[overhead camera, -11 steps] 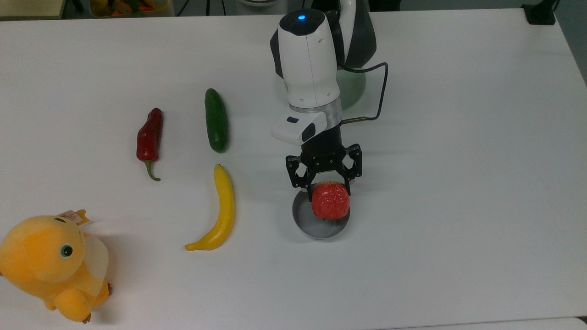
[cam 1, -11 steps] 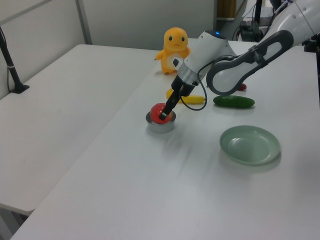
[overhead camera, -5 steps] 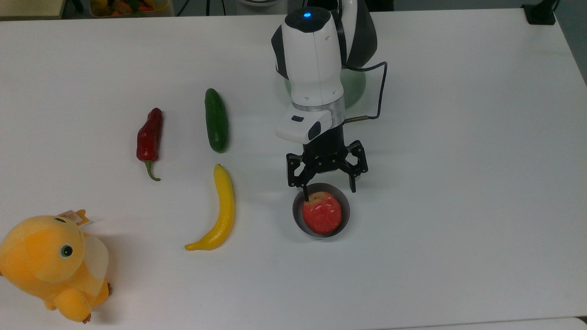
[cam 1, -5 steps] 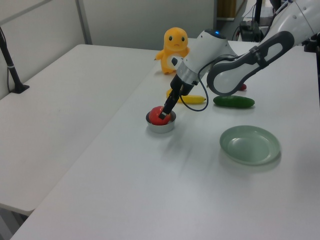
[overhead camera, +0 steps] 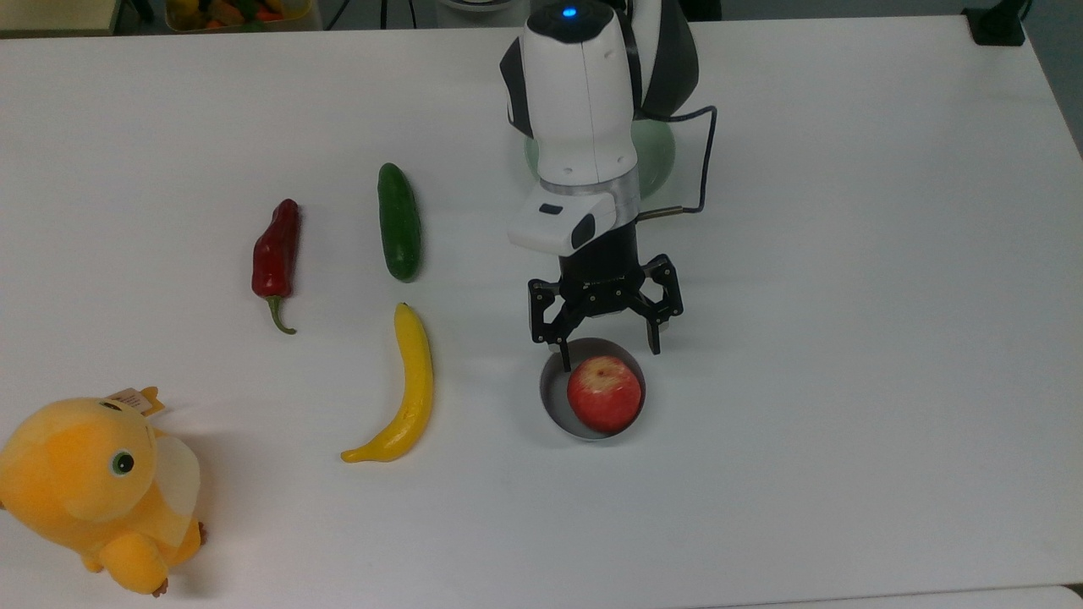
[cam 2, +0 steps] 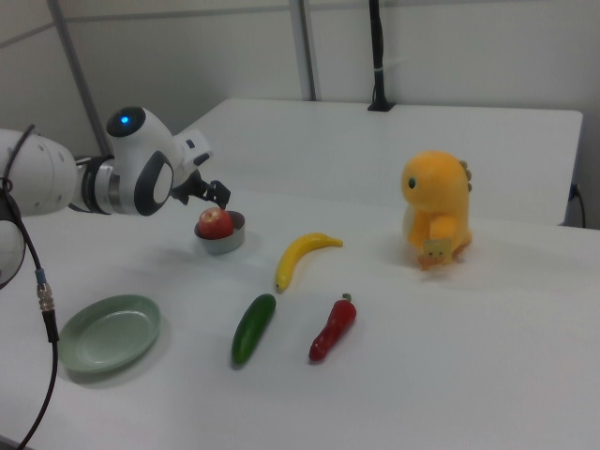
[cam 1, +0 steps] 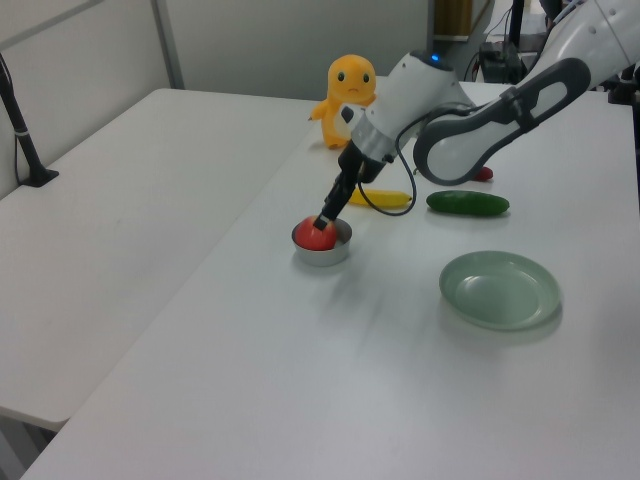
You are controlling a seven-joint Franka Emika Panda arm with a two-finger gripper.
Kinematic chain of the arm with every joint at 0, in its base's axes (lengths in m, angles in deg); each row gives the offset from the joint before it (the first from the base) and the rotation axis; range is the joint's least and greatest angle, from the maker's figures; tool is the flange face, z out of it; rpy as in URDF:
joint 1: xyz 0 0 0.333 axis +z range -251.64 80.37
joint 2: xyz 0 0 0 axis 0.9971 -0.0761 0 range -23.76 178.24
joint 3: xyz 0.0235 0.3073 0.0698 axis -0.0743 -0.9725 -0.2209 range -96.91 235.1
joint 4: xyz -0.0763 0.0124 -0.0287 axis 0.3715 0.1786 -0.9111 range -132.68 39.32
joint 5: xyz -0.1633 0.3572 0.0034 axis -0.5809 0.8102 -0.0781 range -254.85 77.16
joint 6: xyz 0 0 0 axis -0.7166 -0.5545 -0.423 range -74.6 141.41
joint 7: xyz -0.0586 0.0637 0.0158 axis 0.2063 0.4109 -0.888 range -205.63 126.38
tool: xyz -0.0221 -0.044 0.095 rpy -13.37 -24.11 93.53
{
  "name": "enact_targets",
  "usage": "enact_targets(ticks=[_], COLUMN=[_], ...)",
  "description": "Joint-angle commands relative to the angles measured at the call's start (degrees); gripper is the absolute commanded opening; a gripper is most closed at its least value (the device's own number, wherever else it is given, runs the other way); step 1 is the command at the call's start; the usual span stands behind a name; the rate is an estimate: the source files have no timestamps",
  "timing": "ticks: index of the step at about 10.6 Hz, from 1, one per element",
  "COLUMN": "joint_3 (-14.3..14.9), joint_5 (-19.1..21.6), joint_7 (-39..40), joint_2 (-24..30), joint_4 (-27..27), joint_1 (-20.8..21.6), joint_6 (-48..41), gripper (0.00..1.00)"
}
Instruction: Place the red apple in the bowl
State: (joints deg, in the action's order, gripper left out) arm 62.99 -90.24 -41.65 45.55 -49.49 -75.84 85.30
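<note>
The red apple [overhead camera: 604, 394] now sits in the small grey bowl [overhead camera: 554, 404], its pale stem dimple turned up and its body resting toward the top view's right side of the rim. A second ago it was pinched in the tool [overhead camera: 606, 338] just above the bowl; half a second ago it had already dropped in, and since then it has rolled a little to settle. The tool stands with its fingers spread wide and nothing between them, just on the far side of the bowl in the top view, and it has lifted slightly clear of the fruit. In the left view the tool [cam 1: 324, 220] appears just over the apple [cam 1: 317, 236]; in the right view the apple [cam 2: 215, 222] shows above the bowl's [cam 2: 221, 244] wall.

By the look of it the placing is done: the fruit is released and held by the bowl alone. What remains is likely only for the arm to draw away without nudging the rim.

The banana [overhead camera: 406, 386], cucumber [overhead camera: 398, 222], red chili pepper [overhead camera: 276, 256], yellow plush toy [overhead camera: 95, 489] and pale green dish [cam 1: 499, 289] lie untouched on the white worktop [overhead camera: 846, 296].
</note>
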Motion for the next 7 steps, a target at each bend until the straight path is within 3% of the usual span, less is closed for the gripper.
enact_targets(ticks=[1,7], joint_3=[0.22,1.09], joint_5=[-0.45,0.16], joint_7=[-0.69,-0.78], joint_2=[6.44,21.91], joint_4=[-1.76,-1.84], joint_1=[-0.83,-3.46], joint_6=[-5.92,-34.92], gripper=[1.0,1.0])
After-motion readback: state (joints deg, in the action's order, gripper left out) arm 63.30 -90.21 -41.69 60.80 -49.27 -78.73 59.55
